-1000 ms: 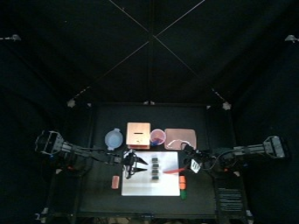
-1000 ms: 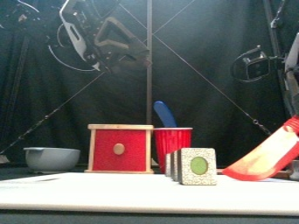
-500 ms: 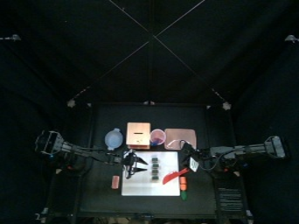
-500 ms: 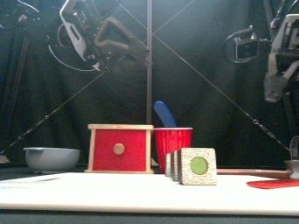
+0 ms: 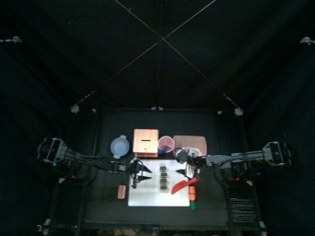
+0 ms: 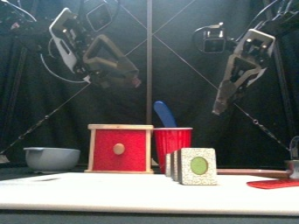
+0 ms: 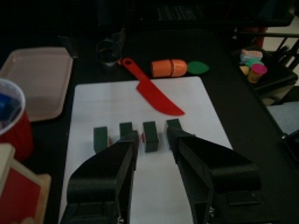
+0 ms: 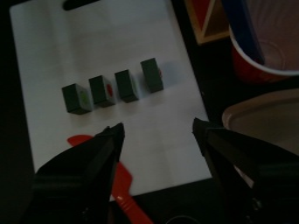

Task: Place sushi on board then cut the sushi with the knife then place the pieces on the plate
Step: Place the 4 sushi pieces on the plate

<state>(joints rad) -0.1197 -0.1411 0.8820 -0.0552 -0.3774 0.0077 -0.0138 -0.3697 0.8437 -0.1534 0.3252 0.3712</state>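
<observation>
Several dark green sushi pieces point(image 5: 150, 176) stand in a row, slightly apart, on the white cutting board point(image 5: 160, 205). The red knife point(image 5: 185, 185) lies flat on the board to their right, free of both grippers. My left gripper point(image 7: 158, 166) hovers open above the board, left of the pieces point(image 7: 140, 134). My right gripper point(image 8: 163, 162) hangs open and empty, high above the board's back right, near the pink plate point(image 5: 189, 145). In the front view the pieces point(image 6: 193, 166) stand upright, the front one showing a green centre, with the knife point(image 6: 274, 183) low at the right.
Behind the board stand a blue-grey bowl point(image 5: 120, 145), the wooden box with its red drawer front point(image 6: 121, 149) and a red cup point(image 6: 173, 144) holding a blue knife point(image 6: 163, 114). An orange toy point(image 7: 170, 67) and a green toy point(image 7: 197, 66) lie beyond the board's right edge.
My right gripper let go of the red knife, which now lies on the board. That arm rose and moved left over the board. The left arm barely moved.
</observation>
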